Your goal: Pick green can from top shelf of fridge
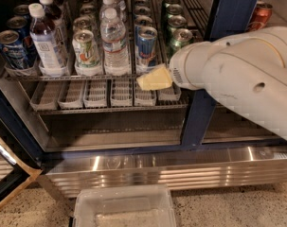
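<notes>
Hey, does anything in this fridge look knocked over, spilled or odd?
Nothing stands out. The drinks on the top shelf stand upright in their lanes, the green can included; no spill shows. The gripper sits at that shelf's front edge, below and left of the green can.

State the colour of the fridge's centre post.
Dark blue, in the camera view. The gripper sits just left of the post, at the top shelf's front.

Fridge (228, 13) interior is dim and darkest toward the back. Light from above catches the can tops. Hard glare streaks lie on the ribbed base panel (181, 167). White arm (247, 74) is bright, its scuffs and vents clearly visible. Tool (155, 78) is evenly lit at the front edge of the top shelf (86, 76), with deep shadow beneath.
</notes>
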`<state>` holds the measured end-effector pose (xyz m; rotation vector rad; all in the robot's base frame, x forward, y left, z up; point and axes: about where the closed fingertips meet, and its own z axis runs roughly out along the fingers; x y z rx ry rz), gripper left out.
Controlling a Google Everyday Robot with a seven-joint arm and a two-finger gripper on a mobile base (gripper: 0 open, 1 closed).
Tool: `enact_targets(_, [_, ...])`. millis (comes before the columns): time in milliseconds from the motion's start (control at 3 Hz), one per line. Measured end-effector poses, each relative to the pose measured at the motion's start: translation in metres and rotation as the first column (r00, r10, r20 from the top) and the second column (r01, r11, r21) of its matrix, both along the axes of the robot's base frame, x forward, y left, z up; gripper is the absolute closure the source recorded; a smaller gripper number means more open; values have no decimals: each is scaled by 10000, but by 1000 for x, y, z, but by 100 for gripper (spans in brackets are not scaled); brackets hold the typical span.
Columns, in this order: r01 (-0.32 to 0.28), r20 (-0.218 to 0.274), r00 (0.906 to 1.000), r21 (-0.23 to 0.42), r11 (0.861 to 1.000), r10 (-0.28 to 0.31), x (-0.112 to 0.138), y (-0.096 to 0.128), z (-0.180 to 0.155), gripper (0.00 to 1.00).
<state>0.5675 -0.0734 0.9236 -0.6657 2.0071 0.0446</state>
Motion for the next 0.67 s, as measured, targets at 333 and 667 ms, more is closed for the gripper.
enact_targets(333, [545,783,9952,639,9965,-595,31,-19,12,0])
enact_targets(667, [550,632,9959,1374,9890,-641,76,-18,-8,0])
